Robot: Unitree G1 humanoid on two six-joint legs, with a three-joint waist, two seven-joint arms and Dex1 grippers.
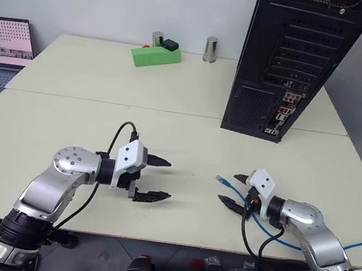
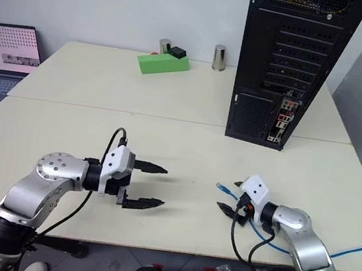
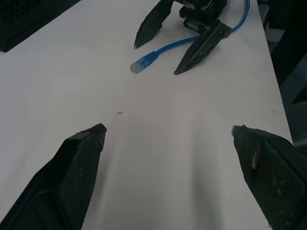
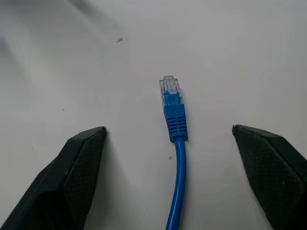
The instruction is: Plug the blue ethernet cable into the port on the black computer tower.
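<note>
Cream tabletop (image 1: 169, 121): blue ethernet cable (image 4: 174, 120) lies flat between the right gripper's (image 1: 236, 191) spread fingers, ungrasped; left gripper (image 1: 155, 179) gapes empty. Closing off-centre could skid the plug sideways (black computer tower (image 1: 291, 56) stands well apart)

Silver arms, black-fingered end effectors

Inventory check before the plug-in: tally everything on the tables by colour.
Blue: 1, the blue ethernet cable
Black: 2, the black computer tower and a small black box
Green: 1, the green block
Silver: 2, metal cups
Red: 1, a small red object
Total: at least 7
</note>
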